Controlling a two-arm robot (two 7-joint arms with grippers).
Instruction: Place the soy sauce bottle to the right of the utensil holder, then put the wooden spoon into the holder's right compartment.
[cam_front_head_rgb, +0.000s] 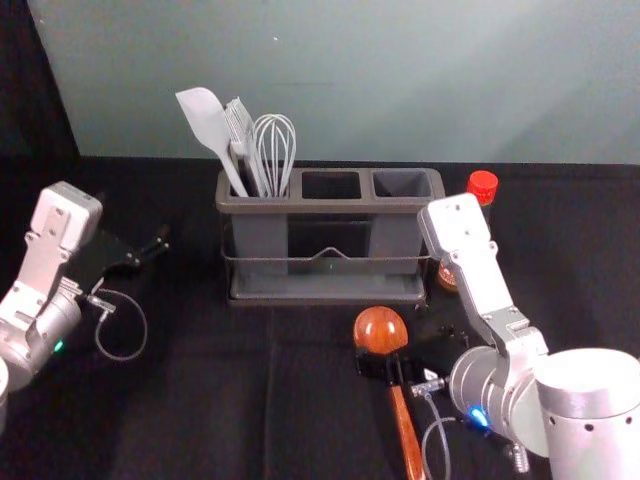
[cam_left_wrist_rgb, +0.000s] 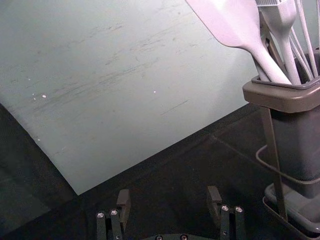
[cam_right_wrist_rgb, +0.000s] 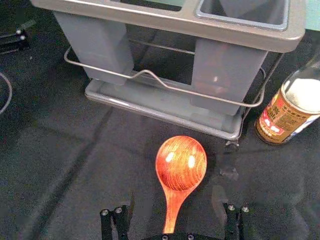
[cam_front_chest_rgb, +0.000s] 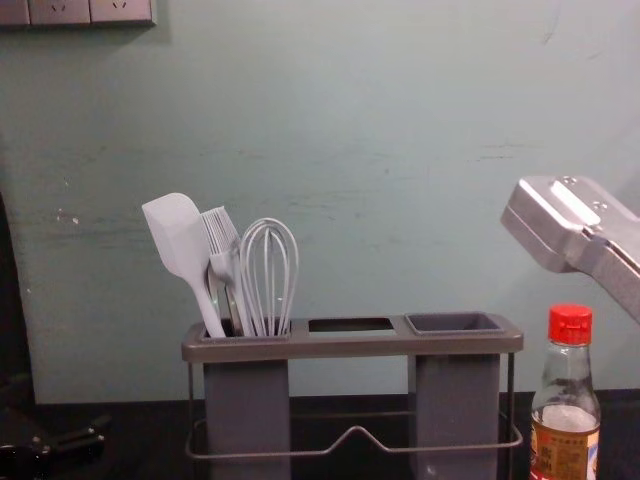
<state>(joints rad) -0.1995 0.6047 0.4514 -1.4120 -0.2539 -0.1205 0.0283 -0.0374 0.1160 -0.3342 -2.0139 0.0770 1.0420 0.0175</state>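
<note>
Quickly: on the black-covered table (cam_front_head_rgb: 200, 400), logged utensil holder (cam_front_head_rgb: 330, 205) near back edge. Saw soy sauce bottle (cam_front_chest_rgb: 565, 450) upright just beside holder's right end, toward back right corner; judged placed. Found wooden spoon (cam_right_wrist_rgb: 181, 165) in front of holder, handle toward near edge. Noted right gripper (cam_right_wrist_rgb: 174, 202) at handle just below bowl, fingers apart on either side; left gripper (cam_left_wrist_rgb: 169, 198) idle toward left edge, fingers apart. Needed centring, a square, firm pinch, then a lift well above holder's rim before lowering handle-first into right compartment (cam_front_head_rgb: 403, 183).
</note>
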